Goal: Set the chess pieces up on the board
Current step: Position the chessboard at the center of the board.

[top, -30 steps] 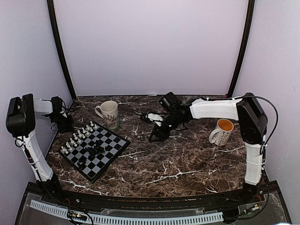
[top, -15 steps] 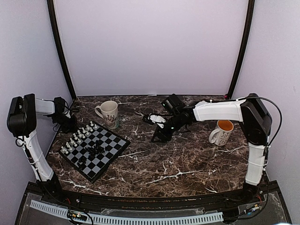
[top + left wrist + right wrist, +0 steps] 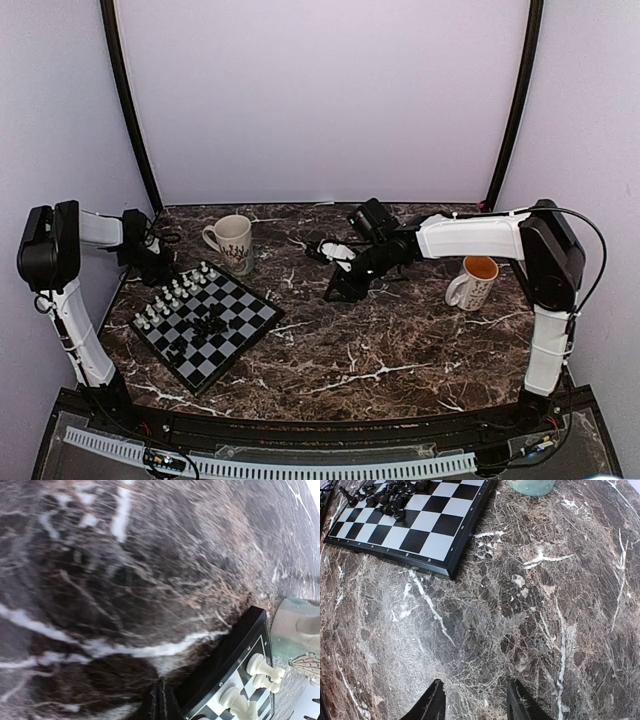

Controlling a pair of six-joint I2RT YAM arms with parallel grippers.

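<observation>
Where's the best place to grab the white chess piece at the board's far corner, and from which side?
Pinch it near the top, coming straight down from above. The white piece appears to stand upright on the board, with neighbouring white pieces close beside it, so a sideways approach would likely knock them.

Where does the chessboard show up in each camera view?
Top external: the board lies lower left, set diagonally.
Left wrist: only one corner of it shows, at bottom right.
Right wrist: it fills the upper left.
Shared landmark: the patterned mug standing just beyond the board.
</observation>
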